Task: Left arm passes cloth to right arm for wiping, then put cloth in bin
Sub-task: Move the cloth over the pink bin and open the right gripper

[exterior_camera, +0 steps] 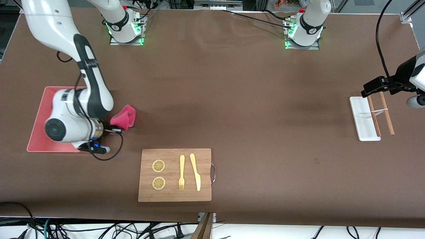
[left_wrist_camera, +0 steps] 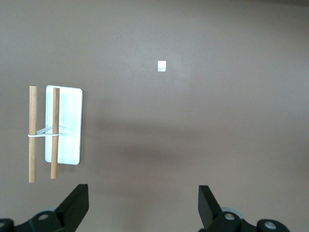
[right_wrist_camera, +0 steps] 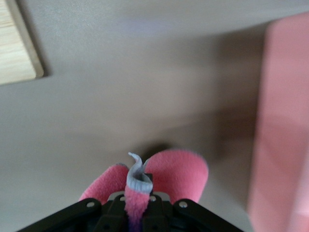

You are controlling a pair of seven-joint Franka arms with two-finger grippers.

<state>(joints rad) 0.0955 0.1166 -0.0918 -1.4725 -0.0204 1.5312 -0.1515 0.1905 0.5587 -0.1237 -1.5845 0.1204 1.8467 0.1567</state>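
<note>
- Right gripper (exterior_camera: 117,128): fingers clamped tight on the cloth (exterior_camera: 124,117), up in the air over bare table just beside the bin (exterior_camera: 43,132), at the bin's edge toward the table's middle.
- Cloth: pinched at one bunched fold w/ grey edge strip poking up between the fingers (right_wrist_camera: 136,178); rest of the pink terry bulges out past the fingertips in two lobes. Not in the bin; whether it touches the table, can't tell.
- Bin: light pink, low walls, at right arm's end of table; right arm's wrist covers part of it in front view.
- Left gripper (left_wrist_camera: 143,207): fingers spread wide, nothing between them; over bare table near the white tray (exterior_camera: 360,119) at left arm's end. Left arm waits.
- White tray carries two wooden sticks (exterior_camera: 381,114) tied w/ a white band.
- Wooden board (exterior_camera: 175,175): nearer the front camera than cloth; has two lemon slices (exterior_camera: 158,174), fork (exterior_camera: 181,172), knife (exterior_camera: 195,171). Well apart from the cloth.
</note>
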